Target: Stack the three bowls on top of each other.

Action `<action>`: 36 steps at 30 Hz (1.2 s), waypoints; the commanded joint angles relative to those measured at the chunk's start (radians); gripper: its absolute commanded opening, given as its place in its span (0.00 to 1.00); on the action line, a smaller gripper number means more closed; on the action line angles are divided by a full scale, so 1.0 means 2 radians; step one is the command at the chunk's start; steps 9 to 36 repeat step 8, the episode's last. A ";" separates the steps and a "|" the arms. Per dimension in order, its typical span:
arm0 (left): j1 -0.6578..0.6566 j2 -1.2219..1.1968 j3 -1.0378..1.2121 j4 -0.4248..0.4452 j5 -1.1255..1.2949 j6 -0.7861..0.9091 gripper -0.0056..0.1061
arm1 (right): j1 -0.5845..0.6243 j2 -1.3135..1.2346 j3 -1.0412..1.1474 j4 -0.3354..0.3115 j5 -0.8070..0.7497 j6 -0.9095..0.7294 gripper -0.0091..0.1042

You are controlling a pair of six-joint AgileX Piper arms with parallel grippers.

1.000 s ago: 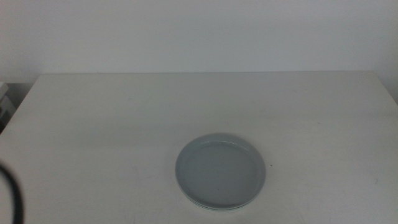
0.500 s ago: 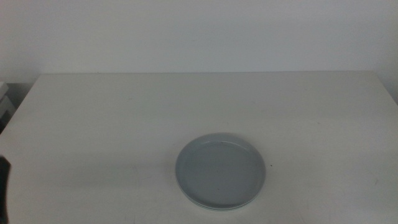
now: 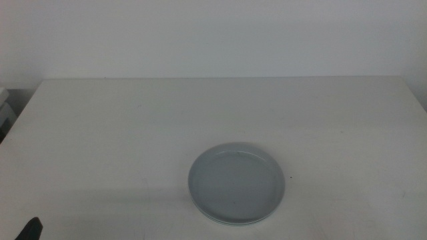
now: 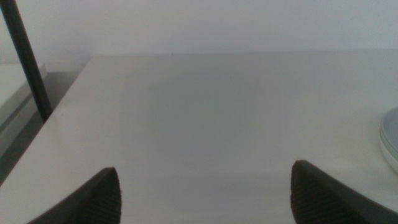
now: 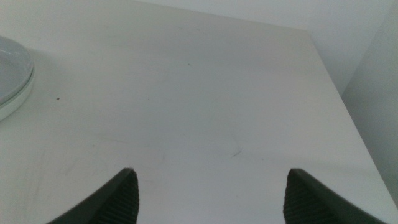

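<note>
The bowls (image 3: 237, 185) sit stacked; left gripper (image 4: 205, 193) and right gripper (image 5: 210, 194) wait wide open, empty, needing only verification.

No text, label, brand, number or sign can be read anywhere in these views
</note>
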 commanded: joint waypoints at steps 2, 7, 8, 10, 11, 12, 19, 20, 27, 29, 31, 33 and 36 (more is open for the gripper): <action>0.001 -0.007 -0.002 -0.008 -0.031 -0.004 0.99 | -0.004 -0.014 -0.002 -0.007 -0.045 -0.005 0.60; 0.001 -0.007 -0.002 -0.008 -0.031 -0.004 0.99 | -0.004 -0.014 -0.002 -0.007 -0.045 -0.005 0.60; 0.001 -0.007 -0.002 -0.008 -0.031 -0.004 0.99 | -0.004 -0.014 -0.002 -0.007 -0.045 -0.005 0.60; 0.001 -0.007 -0.002 -0.008 -0.031 -0.004 0.99 | -0.004 -0.014 -0.002 -0.007 -0.045 -0.005 0.60; 0.001 -0.007 -0.002 -0.008 -0.031 -0.004 0.99 | -0.004 -0.014 -0.002 -0.007 -0.045 -0.005 0.60; 0.001 -0.007 -0.002 -0.008 -0.031 -0.004 0.99 | -0.004 -0.014 -0.002 -0.007 -0.045 -0.005 0.60; 0.001 -0.007 -0.002 -0.008 -0.031 -0.004 0.99 | -0.004 -0.014 -0.002 -0.007 -0.045 -0.005 0.60; 0.001 -0.007 -0.002 -0.008 -0.031 -0.004 0.99 | -0.004 -0.014 -0.002 -0.007 -0.045 -0.005 0.60; 0.001 -0.007 -0.002 -0.008 -0.031 -0.004 0.99 | -0.004 -0.014 -0.002 -0.007 -0.045 -0.005 0.60; 0.001 -0.007 -0.002 -0.008 -0.031 -0.004 0.99 | -0.004 -0.014 -0.002 -0.007 -0.045 -0.005 0.60; 0.001 -0.007 -0.002 -0.008 -0.031 -0.004 0.99 | -0.004 -0.014 -0.002 -0.007 -0.045 -0.005 0.60; 0.001 -0.007 -0.002 -0.008 -0.031 -0.004 0.99 | -0.004 -0.014 -0.002 -0.007 -0.045 -0.005 0.60; 0.001 -0.007 -0.002 -0.008 -0.031 -0.004 0.99 | -0.004 -0.014 -0.002 -0.007 -0.045 -0.005 0.60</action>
